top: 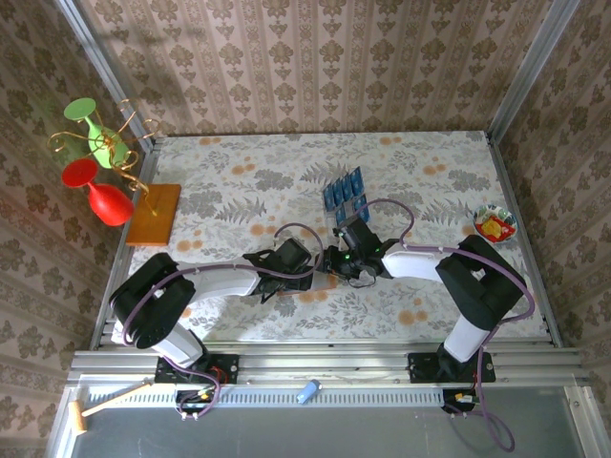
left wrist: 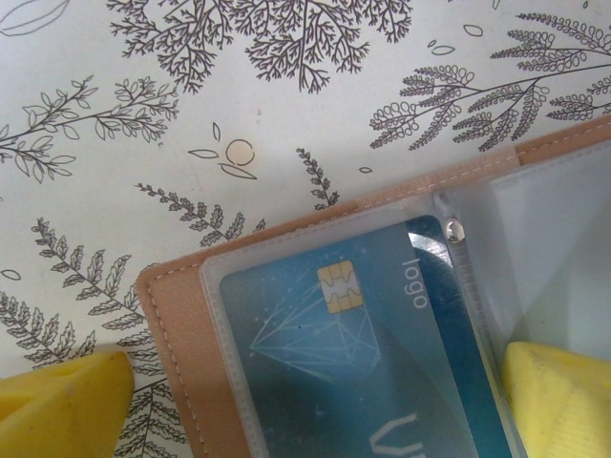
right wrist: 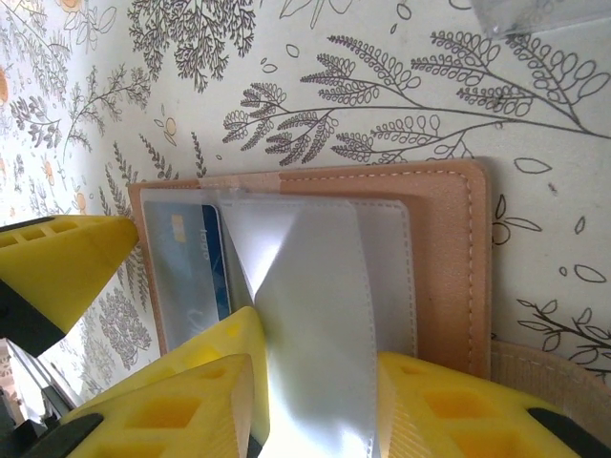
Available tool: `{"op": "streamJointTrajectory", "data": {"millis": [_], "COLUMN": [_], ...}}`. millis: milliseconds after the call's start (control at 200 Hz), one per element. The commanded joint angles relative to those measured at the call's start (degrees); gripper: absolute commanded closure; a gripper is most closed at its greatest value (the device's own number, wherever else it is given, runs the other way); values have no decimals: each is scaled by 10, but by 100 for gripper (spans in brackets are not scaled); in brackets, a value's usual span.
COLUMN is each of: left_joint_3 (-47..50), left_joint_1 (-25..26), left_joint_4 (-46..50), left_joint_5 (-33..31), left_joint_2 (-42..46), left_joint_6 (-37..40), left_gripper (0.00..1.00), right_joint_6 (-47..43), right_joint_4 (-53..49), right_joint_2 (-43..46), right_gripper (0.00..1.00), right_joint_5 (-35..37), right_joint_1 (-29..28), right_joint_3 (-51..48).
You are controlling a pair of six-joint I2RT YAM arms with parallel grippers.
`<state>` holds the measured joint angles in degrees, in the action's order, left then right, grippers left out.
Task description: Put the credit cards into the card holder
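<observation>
looking down at the holder point(right wrist: 444, 258), lying open on the flowery cloth point(top: 239, 162) in the middle of the table, right under both grippers. spotting one blue card point(left wrist: 353, 353) tucked inside a clear pocket on one half of it (gold chip facing up, the word "logo" beside it).

seeing the left gripper point(left wrist: 315, 382) with its jaws wide apart, gripping nothing: one yellow finger point(left wrist: 62, 405) over the cloth just beside the holder's edge, the other over the clear pockets. not being able to tell if those fingers are pressing down.

seeing the right gripper point(right wrist: 320, 343) with its jaws half closed, pinching a clear flap point(right wrist: 305, 277) of the holder between them. lifting that flap up off the other pockets and the brown leather.

finding the rest of the cards point(top: 344, 191) standing in slanting rows in a clear rack on the cloth, just past the grippers.

noticing, well off to the left, an orange board point(top: 153, 215) with a gold stand point(top: 138, 186) holding a red glass point(top: 110, 202) and a green glass point(top: 98, 143). noticing a little bowl point(top: 495, 224) near the right edge.
</observation>
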<state>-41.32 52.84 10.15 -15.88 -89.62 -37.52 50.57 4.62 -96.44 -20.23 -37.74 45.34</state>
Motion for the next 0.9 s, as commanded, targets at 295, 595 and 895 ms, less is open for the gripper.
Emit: {"op": "streamJointTrajectory", "data": {"millis": [295,595,895], "left_joint_3": [-4,38,87], "left_joint_1": [-20,-77,-123], "left_joint_4": [42,71,86], "left_joint_5": [-14,-1,10], "left_joint_2": [116,222,307], "left_joint_6": [15,17,17], "left_gripper": [0,0,0], "right_joint_6": [17,17,46], "right_joint_4": [-5,-45,-13], "right_joint_2": [24,6,-113], "right_gripper": [60,54,53], "right_joint_5": [-32,-4,11], "right_joint_1": [-15,-66,-118], "right_joint_3": [30,95,166]}}
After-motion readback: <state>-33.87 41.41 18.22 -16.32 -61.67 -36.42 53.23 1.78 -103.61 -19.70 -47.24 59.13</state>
